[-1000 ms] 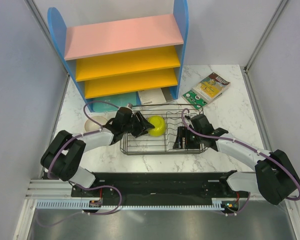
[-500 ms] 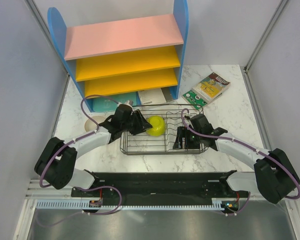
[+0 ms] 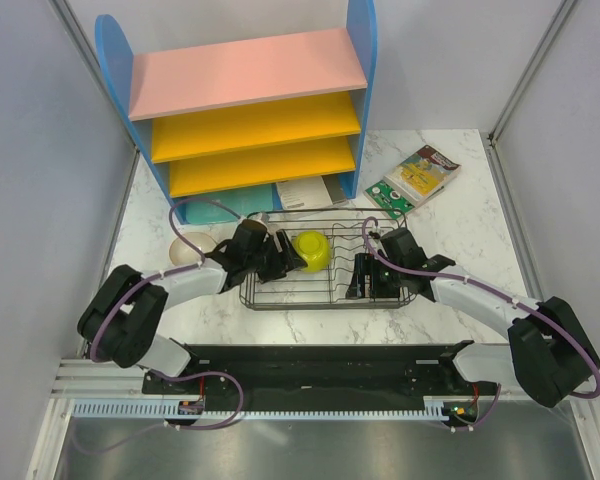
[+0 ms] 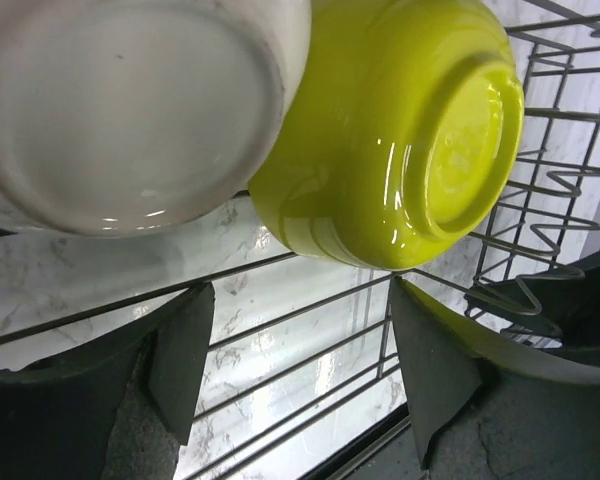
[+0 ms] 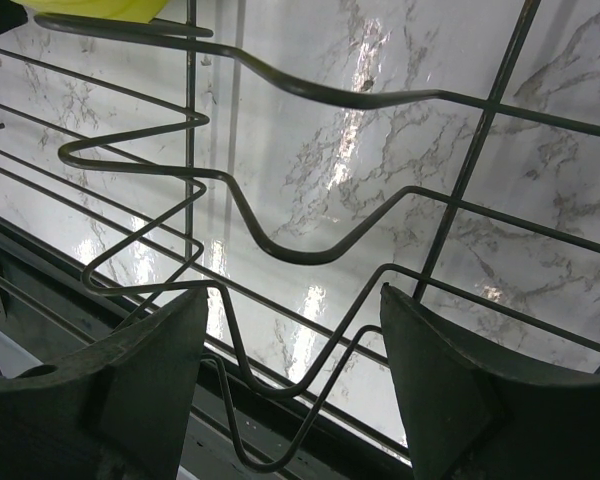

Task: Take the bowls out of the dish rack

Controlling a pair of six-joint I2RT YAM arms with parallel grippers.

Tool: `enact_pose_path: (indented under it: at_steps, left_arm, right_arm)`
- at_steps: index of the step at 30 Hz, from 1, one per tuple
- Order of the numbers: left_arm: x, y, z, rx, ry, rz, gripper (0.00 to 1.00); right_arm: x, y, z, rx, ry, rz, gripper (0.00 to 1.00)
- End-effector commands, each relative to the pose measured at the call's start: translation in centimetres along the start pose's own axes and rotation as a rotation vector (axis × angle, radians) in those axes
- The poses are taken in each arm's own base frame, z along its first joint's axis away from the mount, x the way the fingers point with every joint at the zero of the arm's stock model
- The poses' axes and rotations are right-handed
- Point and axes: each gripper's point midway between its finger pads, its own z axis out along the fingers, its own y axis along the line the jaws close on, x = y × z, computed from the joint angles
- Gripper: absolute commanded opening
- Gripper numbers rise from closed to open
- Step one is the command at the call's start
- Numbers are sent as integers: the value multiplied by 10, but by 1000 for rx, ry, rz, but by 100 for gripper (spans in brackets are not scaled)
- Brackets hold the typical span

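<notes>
The black wire dish rack (image 3: 325,304) stands mid-table. A yellow-green bowl (image 3: 312,250) lies tilted in its left half. In the left wrist view the green bowl (image 4: 390,140) shows its base, touching a white bowl (image 4: 130,100) beside it; from the top the white bowl is mostly hidden under the arm. My left gripper (image 3: 283,258) is open and empty, its fingers (image 4: 185,350) just below both bowls (image 4: 300,330), over the rack wires (image 4: 540,200). My right gripper (image 3: 365,278) is open and empty inside the rack's right end, among the prongs (image 5: 310,255), fingertips apart (image 5: 292,300).
A beige bowl (image 3: 187,247) sits on the marble table left of the rack. The blue shelf unit (image 3: 250,100) with pink and yellow boards stands right behind the rack, with papers (image 3: 300,192) under it. Booklets (image 3: 425,172) lie at the back right. Grey walls close both sides.
My left gripper has shifted slightly at the rack's left end, staying open beside the green bowl. The green bowl sits a touch farther back. The right arm has not moved.
</notes>
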Motion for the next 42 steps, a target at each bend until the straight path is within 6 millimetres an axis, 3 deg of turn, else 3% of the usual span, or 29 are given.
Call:
enact_pose_path:
  at_steps: [1,5,11,16,19,30,42]
  left_arm:
    - [-3,-6,1,115,-79,37,79]
    - [-4,-21,-10,246,-135,8,80]
    - [5,-21,-6,261,-90,0,80]
    - [-3,-29,-17,309,-149,-2,80]
    - [-5,-23,-13,266,-147,-2,80]
    - [-12,-36,-16,336,-186,-22,80]
    - [-22,-16,-14,210,-226,-29,80]
  right_arm:
    - [-4,6,-5,-14,-4,-11,77]
    - [-3,6,-5,-13,-5,-11,77]
    - [-2,6,-5,-16,2,-11,77]
    - [0,3,-4,-5,2,-9,77]
    - [1,2,-4,-5,4,-6,77]
    - [1,4,-5,-12,-2,-11,77]
    - [-3,6,-6,-16,-3,-15,77]
